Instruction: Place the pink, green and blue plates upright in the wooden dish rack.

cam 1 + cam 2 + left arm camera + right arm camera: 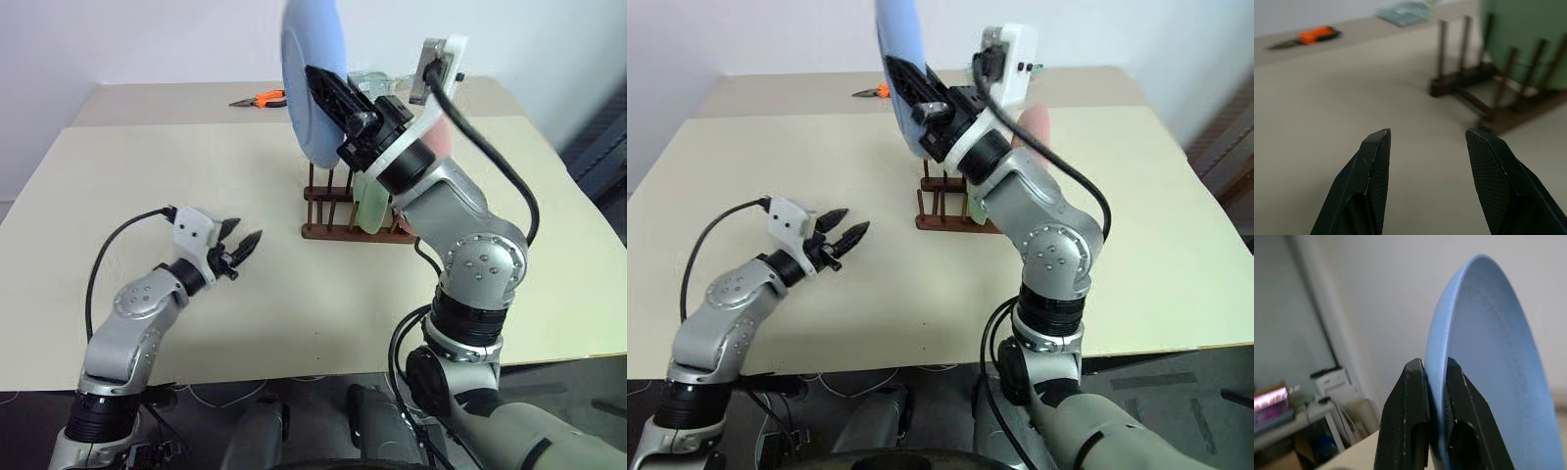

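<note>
Right arm raised, forearm angled up over the middle of the table [118, 323], wrist rolled so the right gripper [1436, 369] points up and toward the far edge. Its two fingers are pinched tight on the rim of the blue plate [312, 73], one finger on each face; the plate is held edge-on, near upright, in the air above the near-left end of the wooden dish rack [338, 227], clear of the pegs. Rack sits about mid-table, somewhat toward the far edge. The green plate [375, 208] stands upright between pegs toward the rack's right end; the pink plate [443, 135] shows just behind it, mostly hidden by the right wrist, so its slot cannot be told. The pegs at the rack's left end stand bare. Left arm low, elbow out over the near-left part of the table, forearm about level; left gripper [241, 247] points toward the rack, fingers parted about halfway with nothing between them, well short of the rack. Bare tabletop lies between the left gripper and the rack, and along the whole left side and near edge. Orange-handled pliers [260, 99] lie near the far edge, well apart from the rack.
</note>
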Motion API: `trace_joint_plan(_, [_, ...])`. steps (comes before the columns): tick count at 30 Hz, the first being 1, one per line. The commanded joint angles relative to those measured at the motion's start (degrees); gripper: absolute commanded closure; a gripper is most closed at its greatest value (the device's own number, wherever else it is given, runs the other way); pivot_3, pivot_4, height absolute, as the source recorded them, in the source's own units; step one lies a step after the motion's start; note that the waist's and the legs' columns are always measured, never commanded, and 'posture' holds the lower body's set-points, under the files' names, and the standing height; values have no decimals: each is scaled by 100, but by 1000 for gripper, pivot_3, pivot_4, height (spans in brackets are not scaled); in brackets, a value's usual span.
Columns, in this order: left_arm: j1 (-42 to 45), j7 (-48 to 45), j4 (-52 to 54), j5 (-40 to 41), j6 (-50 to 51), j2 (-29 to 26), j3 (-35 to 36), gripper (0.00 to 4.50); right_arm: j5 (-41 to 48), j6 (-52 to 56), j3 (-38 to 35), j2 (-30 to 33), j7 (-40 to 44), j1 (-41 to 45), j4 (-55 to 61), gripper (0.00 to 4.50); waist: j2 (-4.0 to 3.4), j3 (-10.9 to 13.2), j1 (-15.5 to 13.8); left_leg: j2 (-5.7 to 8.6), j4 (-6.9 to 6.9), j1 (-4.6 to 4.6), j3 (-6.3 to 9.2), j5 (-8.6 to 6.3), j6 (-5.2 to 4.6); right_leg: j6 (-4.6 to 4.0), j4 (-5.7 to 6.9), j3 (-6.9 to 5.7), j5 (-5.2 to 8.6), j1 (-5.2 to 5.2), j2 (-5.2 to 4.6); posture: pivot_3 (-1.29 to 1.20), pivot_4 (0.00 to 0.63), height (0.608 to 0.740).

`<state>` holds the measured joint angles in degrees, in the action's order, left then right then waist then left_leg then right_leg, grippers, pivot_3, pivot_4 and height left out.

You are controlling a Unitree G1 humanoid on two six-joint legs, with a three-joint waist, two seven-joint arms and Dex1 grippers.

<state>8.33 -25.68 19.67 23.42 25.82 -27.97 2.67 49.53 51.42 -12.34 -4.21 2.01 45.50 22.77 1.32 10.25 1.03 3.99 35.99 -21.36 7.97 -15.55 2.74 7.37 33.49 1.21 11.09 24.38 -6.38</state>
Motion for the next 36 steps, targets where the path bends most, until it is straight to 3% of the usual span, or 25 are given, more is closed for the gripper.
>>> trace_joint_plan(1, [-87, -180, 224, -189, -190, -101, -86, 2062, 736, 326, -326, -245, -1038, 243, 45, 4500, -3, 1, 5, -2, 0, 0, 0, 0, 0, 2, 1, 0, -1, 1, 2, 0, 150, 740])
trace_joint_plan(10, [-254, -592, 231, -508, -364, -199, -405, 2062, 1645, 528, -507, -159, -2479, 386, -139, 4500, -5, 1, -5, -1, 5, -2, -7, 1, 0, 9, -2, 4, -5, -3, 1, 0, 150, 740])
trace_joint_plan(19, [-236, -694, 286, -614, -339, -95, -507, 2062, 1821, 355, -489, 78, -3131, 384, -422, 4500, -7, 1, 6, -1, 4, -1, -8, 2, -1, 10, -2, 3, -5, -3, 2, 0, 150, 740])
trace_joint_plan(26, [-242, -708, 326, -667, -319, -44, -567, 2062, 1723, 284, -379, 228, -3167, 567, -851, 4500, -7, 1, 5, -1, 5, -1, -8, 2, -1, 10, -2, 3, -5, -3, 2, 0, 150, 740])
trace_joint_plan(30, [-249, -713, 357, -693, -311, -17, -621, 2031, 1213, 153, -97, 541, -2747, 797, -1106, 2935, -7, 1, 4, -1, 4, -2, -9, 2, -2, 10, -3, 3, -5, -3, 2, 0, 150, 740])
trace_joint_plan(33, [-263, -706, 398, -688, -282, 3, -647, 2031, 406, -172, 398, 1163, -1905, 1003, -969, 1535, -9, 3, 0, 0, 6, -4, -12, 2, -2, 11, -4, 3, -5, -3, 2, 0, 150, 740])
trace_joint_plan(36, [-270, -697, 419, -703, -263, 15, -682, 2031, -282, -681, 849, 2001, -681, 977, -545, 1535, -8, 2, -3, -1, 5, -4, -11, 2, -2, 12, -4, 2, -4, -4, 2, 0, 150, 740])
